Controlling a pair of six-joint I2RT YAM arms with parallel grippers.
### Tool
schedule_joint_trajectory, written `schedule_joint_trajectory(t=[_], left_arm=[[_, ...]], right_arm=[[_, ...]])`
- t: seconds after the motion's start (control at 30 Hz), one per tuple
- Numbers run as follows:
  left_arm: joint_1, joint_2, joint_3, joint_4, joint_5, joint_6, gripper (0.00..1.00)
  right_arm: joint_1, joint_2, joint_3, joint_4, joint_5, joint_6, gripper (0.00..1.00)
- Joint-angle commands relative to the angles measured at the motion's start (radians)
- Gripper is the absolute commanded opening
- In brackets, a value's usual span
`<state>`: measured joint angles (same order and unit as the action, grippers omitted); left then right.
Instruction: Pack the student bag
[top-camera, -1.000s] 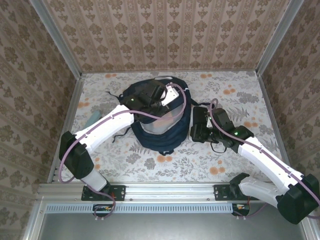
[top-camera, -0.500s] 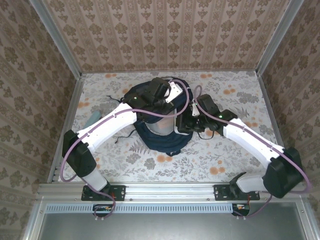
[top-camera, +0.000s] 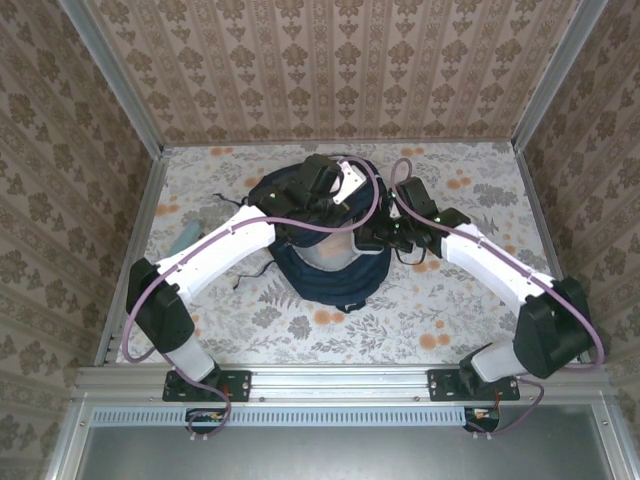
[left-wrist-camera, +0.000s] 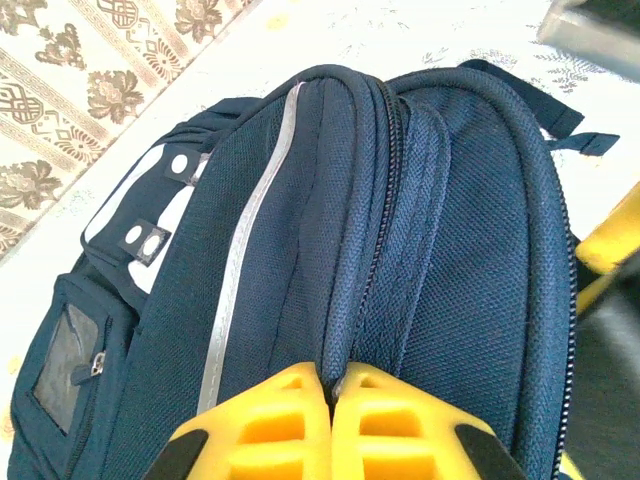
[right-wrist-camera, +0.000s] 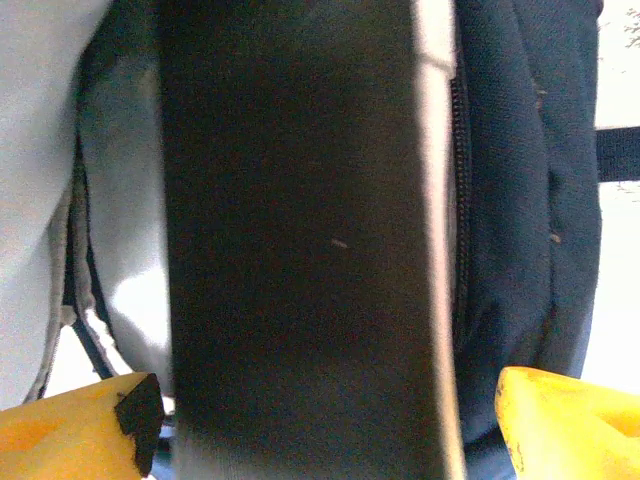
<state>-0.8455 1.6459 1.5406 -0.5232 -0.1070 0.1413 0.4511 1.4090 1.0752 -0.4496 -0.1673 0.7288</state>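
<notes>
The student bag (top-camera: 330, 280), navy with a thin reflective stripe, lies mid-table with its light lining showing. My left gripper (top-camera: 335, 190) is at the bag's far top edge. In the left wrist view its yellow fingers (left-wrist-camera: 332, 385) are shut on the fabric ridge by the zipper of the bag (left-wrist-camera: 450, 250). My right gripper (top-camera: 375, 238) is at the bag's right side. In the right wrist view a flat black book (right-wrist-camera: 300, 200) stands between the wide-set fingers of the right gripper (right-wrist-camera: 320, 430). A strip of bag fabric (right-wrist-camera: 520, 200) shows between the book and the right fingertip.
A pale teal object (top-camera: 190, 232) lies near the table's left edge. Patterned walls close in the table on three sides, with metal posts in the corners. A metal rail (top-camera: 340, 385) holding both arm bases runs along the near edge.
My right arm has swung left from the table beside the bag to the bag's opening, bringing the black book along, and its jaws have widened. The left gripper keeps its hold.
</notes>
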Motion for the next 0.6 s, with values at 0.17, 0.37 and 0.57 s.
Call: schedule_joint_trajectory(t=[0.17, 0.37, 0.57], left_arm=[[0.000, 0.011, 0.054, 0.091, 0.041, -0.054, 0.00], [0.001, 0.008, 0.049, 0.094, 0.044, -0.063, 0.00], [0.004, 0.007, 0.049, 0.086, 0.046, -0.068, 0.00]], right_arm=[[0.017, -0.231, -0.173, 0.042, 0.008, 0.097, 0.79], [0.089, -0.258, -0.261, 0.151, -0.025, 0.199, 0.48], [0.158, -0.148, -0.253, 0.254, -0.044, 0.234, 0.38]])
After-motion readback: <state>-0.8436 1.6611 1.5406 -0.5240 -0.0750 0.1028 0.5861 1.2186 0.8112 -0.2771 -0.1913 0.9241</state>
